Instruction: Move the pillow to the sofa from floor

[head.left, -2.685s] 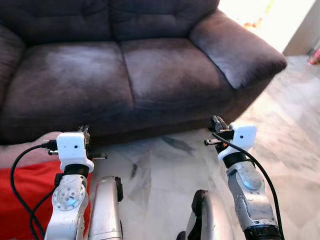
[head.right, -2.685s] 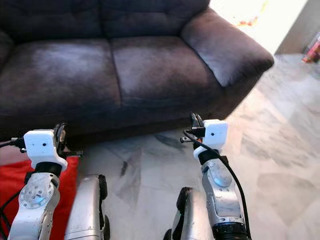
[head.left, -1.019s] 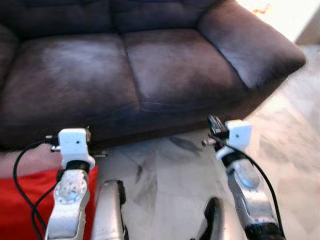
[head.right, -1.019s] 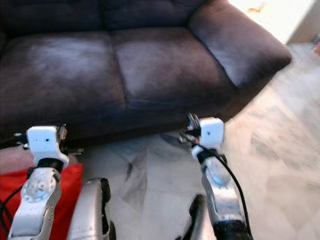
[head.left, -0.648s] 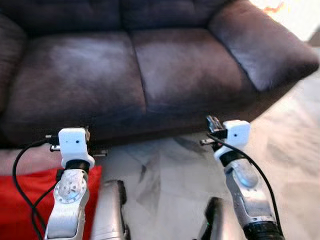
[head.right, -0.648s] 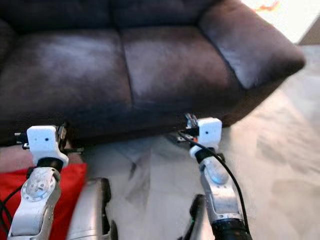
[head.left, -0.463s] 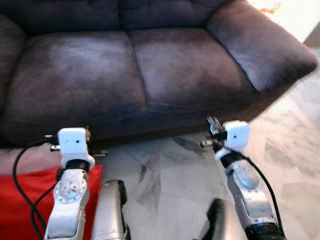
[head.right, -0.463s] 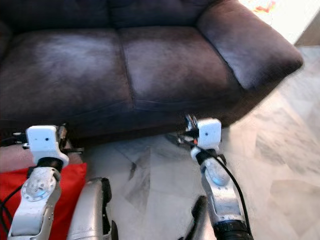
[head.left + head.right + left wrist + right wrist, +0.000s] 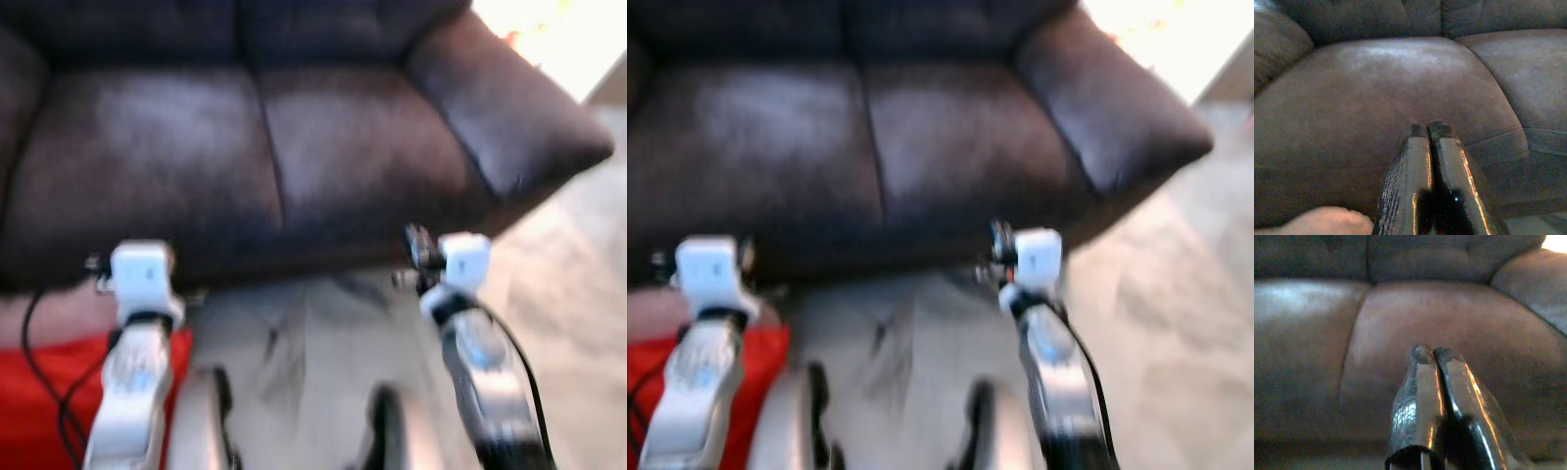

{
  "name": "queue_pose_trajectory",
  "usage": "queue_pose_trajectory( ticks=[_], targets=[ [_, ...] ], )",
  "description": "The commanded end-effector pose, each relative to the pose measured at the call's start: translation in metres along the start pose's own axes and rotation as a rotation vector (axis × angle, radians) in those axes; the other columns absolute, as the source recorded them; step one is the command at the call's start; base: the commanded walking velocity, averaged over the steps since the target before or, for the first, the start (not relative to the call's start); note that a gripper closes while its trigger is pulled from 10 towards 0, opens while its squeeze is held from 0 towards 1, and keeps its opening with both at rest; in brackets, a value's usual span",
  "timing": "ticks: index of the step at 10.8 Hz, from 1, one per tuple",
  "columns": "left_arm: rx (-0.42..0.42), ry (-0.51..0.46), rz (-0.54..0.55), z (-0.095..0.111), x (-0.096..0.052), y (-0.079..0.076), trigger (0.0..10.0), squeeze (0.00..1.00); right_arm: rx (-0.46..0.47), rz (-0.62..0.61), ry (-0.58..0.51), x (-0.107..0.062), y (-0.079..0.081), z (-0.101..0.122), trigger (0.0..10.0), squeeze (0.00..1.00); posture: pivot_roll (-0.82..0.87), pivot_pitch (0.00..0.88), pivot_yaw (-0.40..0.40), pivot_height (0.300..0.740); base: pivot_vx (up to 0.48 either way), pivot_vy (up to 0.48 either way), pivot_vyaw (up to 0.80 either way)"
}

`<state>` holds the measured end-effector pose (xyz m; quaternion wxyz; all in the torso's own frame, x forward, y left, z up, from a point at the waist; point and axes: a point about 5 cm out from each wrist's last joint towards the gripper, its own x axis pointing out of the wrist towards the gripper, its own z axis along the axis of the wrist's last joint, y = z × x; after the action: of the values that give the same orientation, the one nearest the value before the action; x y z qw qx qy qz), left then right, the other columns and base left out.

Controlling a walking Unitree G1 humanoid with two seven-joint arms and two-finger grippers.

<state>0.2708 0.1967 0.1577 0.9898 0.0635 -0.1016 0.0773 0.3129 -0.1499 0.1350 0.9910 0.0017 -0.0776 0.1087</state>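
Blur has swept over both eye views since half a second ago, so the head is swinging while the sofa (image 9: pixel 274 147) sits ahead. Left gripper (image 9: pixel 1428 129) and right gripper (image 9: pixel 1426 352) ride raised, fingers pressed together and empty, apparently carried for walking. Red pillow (image 9: pixel 49 392) lies on the floor below the left gripper, untouched.

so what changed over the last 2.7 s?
Mostly the camera: the view has shifted slightly and is now motion-blurred. Both arms stay raised before the sofa, left tool and right tool both shut and empty. The red pillow still lies on the floor at the robot's left. Nothing was grasped or let go.
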Motion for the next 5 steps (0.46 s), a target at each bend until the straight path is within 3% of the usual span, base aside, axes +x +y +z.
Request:
queue_pose_trajectory(
  ticks=[1,5],
  targets=[
    [0.006,0.021,-0.011,-0.0039,-0.0037,-0.0021,10.0,0.0,0.011,-0.014,0.032,-0.0072,-0.0035,-0.0081,10.0,0.0,0.14,0.171,-0.103,0.483,0.0,0.0,0.0],
    [0.008,0.017,-0.01,-0.003,-0.0031,-0.0023,10.0,0.0,-0.004,0.006,0.041,-0.0072,-0.0009,-0.0096,10.0,0.0,0.15,0.172,-0.103,0.483,0.0,0.0,0.0]
  ],
)
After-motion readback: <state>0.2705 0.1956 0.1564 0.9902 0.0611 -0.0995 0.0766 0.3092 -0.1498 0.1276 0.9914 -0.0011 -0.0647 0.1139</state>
